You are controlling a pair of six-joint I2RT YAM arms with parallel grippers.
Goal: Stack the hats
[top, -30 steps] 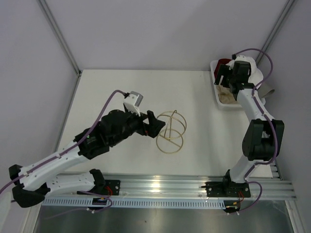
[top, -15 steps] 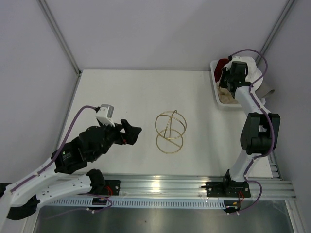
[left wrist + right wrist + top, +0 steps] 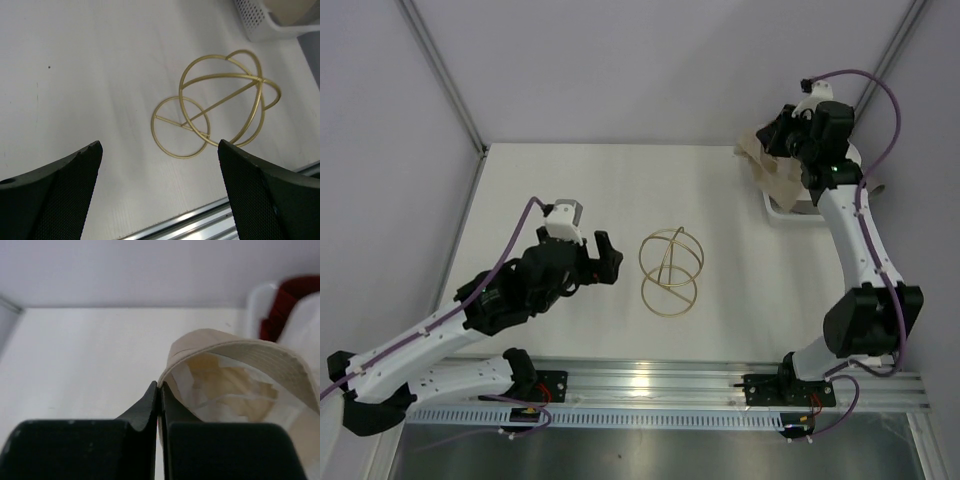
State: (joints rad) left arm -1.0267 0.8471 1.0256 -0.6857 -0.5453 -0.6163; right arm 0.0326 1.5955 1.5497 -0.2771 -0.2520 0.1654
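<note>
My right gripper (image 3: 769,139) (image 3: 160,385) is shut on the brim of the beige hat (image 3: 772,172) (image 3: 235,375). The hat hangs from it, opening toward the wrist camera, above the left end of the white basket (image 3: 786,213). A dark red hat (image 3: 292,296) and a white hat (image 3: 307,325) lie in the basket behind it. A bit of a grey hat shows at the basket's right end. My left gripper (image 3: 611,254) (image 3: 159,146) stands open over the table, just left of the gold wire stand (image 3: 670,271) (image 3: 220,105), with nothing between its fingers (image 3: 65,182).
The wire stand rests on its ring base mid-table. The slatted basket (image 3: 260,20) sits at the far right edge against the wall. An aluminium rail (image 3: 650,385) runs along the near table edge.
My right gripper has shut on the beige hat's brim and lifted it up and leftward out of the basket. My left arm pulled back from the stand, then swung partway toward it again.
</note>
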